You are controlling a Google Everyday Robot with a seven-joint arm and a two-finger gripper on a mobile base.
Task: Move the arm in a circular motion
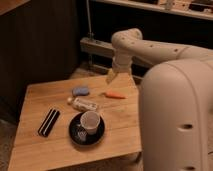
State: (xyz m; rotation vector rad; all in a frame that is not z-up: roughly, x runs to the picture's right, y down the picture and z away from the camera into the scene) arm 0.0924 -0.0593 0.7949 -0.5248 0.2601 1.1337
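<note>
The arm (170, 90), cream-white with thick rounded segments and dark screw holes, fills the right side of the camera view and reaches back and left over the table's far right corner. Its bulbous joint (125, 40) bends downward, and the gripper (111, 76) hangs from it well above the far edge of the wooden table (55, 150). The gripper stands apart from every item on the table, up and to the right of the orange carrot-like piece (115, 95).
On the table lie a blue sponge-like pad (80, 91), a small bottle on its side (85, 104), a black striped bar (48, 122), and a black plate (74, 134) holding a white cup (90, 121). Dark shelving and a metal pole (88, 30) stand behind.
</note>
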